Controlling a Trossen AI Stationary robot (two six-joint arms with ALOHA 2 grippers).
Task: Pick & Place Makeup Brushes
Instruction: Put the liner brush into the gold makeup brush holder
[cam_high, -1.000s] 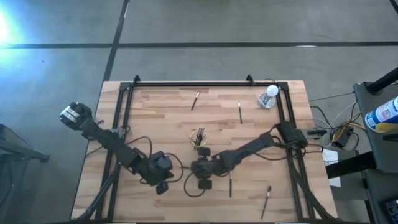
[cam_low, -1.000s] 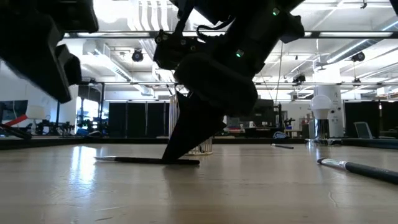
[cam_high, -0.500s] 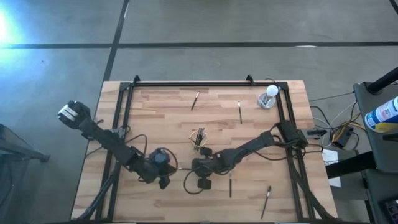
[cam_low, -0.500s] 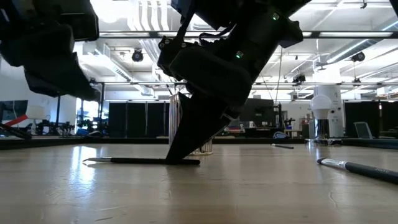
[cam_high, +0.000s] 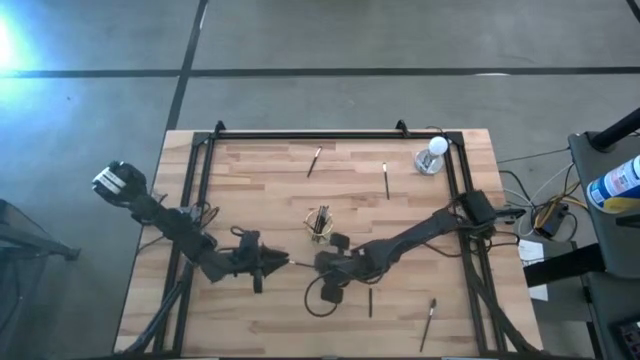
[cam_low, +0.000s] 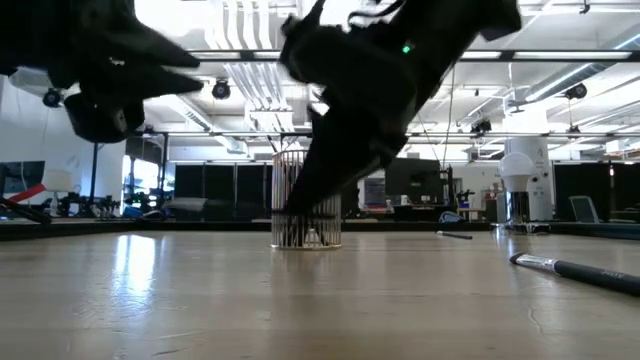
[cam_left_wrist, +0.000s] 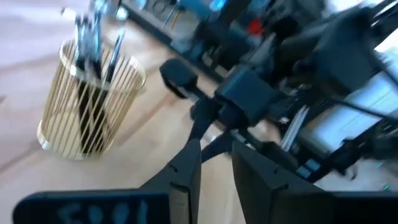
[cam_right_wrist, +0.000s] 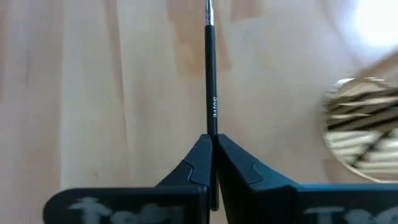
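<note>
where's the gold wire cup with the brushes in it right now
In the high view the gold wire brush cup stands near the table's middle, just beyond the right hand, which is shut on a thin black makeup brush.

A big open robotics lab or workshop: bare concrete floor (cam_high: 90, 130) around the wooden tabletop (cam_high: 260, 170), exposed ceiling ducts and strip lights (cam_low: 250, 30) overhead, dark benches with monitors and equipment along the far wall (cam_low: 200, 195), loose cables (cam_high: 545, 210) beside the rig.
</note>
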